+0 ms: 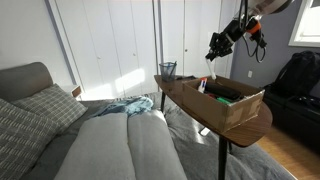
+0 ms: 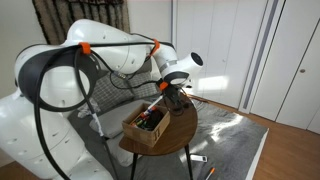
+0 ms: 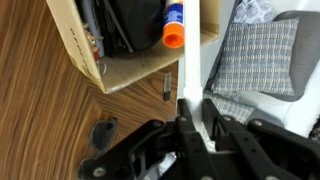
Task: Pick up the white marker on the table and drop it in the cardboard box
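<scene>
In the wrist view my gripper (image 3: 195, 115) is shut on a long white marker (image 3: 191, 50). The marker runs up from the fingers across the near corner of the cardboard box (image 3: 75, 40). The box stands on the dark-brown wooden table (image 3: 40, 110) and holds dark items and an orange-capped glue stick (image 3: 173, 28). In both exterior views the gripper (image 1: 214, 55) (image 2: 172, 97) hangs above the table (image 1: 190, 100) at one end of the box (image 1: 240, 108) (image 2: 140, 132). The held marker can be made out there.
A small dark mesh bin (image 1: 167, 70) stands at the far end of the table. A small dark object (image 3: 167, 85) lies on the wood beside the box. A grey sofa (image 1: 110, 145) with plaid cushions (image 3: 255, 55) sits beside and below the table.
</scene>
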Tool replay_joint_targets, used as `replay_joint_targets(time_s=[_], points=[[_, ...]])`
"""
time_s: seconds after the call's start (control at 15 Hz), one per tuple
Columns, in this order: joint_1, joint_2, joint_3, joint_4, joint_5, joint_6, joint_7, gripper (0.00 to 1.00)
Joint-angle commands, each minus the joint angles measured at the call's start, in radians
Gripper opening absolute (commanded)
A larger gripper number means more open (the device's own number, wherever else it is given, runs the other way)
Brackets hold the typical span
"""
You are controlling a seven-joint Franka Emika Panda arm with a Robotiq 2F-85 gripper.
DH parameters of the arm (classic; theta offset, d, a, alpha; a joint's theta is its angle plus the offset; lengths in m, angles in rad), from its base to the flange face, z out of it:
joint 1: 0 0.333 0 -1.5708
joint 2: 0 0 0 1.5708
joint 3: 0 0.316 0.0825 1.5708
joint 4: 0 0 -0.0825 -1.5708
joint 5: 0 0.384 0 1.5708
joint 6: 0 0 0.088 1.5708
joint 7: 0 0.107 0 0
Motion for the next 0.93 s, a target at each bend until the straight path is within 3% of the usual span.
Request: replay_joint_targets(time_s=[0.0, 0.13, 0.2, 0.27, 0.33, 0.53, 0.67, 0.73, 0.87], points=[[-0.014, -0.010, -0.031, -0.021, 0.017, -0.105, -0.090, 0.05], [-0.015, 0.029, -0.034, 0.017, -0.016, -0.187, -0.111, 0.05], [-0.017, 0.041, -0.033, 0.028, -0.033, -0.217, -0.113, 0.11], [-0.021, 0.054, -0.035, 0.040, -0.048, -0.247, -0.112, 0.44], [-0.025, 0.061, -0.035, 0.046, -0.061, -0.267, -0.106, 0.45], [-0.037, 0.086, -0.031, 0.083, -0.116, -0.284, -0.083, 0.64], [-0.035, 0.057, -0.016, 0.070, -0.121, -0.165, -0.095, 0.78], [-0.037, 0.071, -0.026, 0.057, -0.100, -0.216, -0.098, 0.61], [-0.035, 0.069, -0.023, 0.069, -0.103, -0.181, -0.098, 0.74]])
